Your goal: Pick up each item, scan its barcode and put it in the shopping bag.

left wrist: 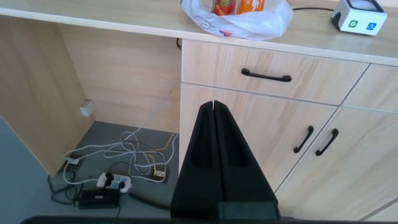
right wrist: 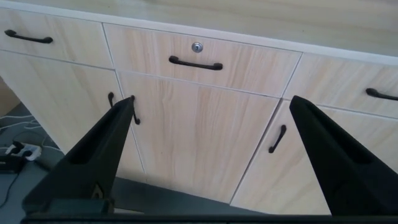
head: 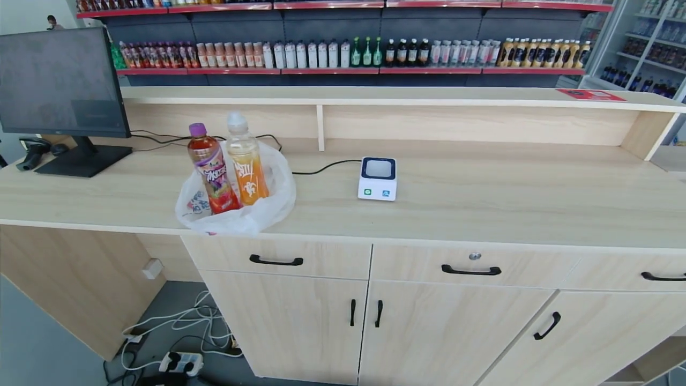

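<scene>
**Both bottles in the bag, arms low before the cabinets**

The left gripper (left wrist: 213, 106) has its two dark fingers pressed flat together with nothing between them. It is held below counter height in front of the cabinet doors (left wrist: 311, 143). The right gripper (right wrist: 211, 102) is spread wide and holds nothing. It faces the drawer (right wrist: 199, 59) with a round lock (right wrist: 197, 47) that sits below the scanner (head: 378, 178).

The scanner is a small white box standing upright on the pale wooden counter (head: 482, 198), and a black cable (head: 321, 169) runs from it. To the left of the scanner lies the shopping bag (head: 236, 212), a white plastic one near the counter's front edge. A purple-capped bottle (head: 211, 171) and a white-capped bottle (head: 246, 163) stand in it side by side, touching. Well to the left of the scanner, past the bag, a dark monitor (head: 61, 80) stands on its foot.

In the head view, shelves (head: 343, 53) lined with drink bottles stand behind the scanner, beyond the raised ledge. In the left wrist view, a power strip (left wrist: 112, 182) and tangled cables lie on the grey floor, below and to the left of the scanner.
</scene>
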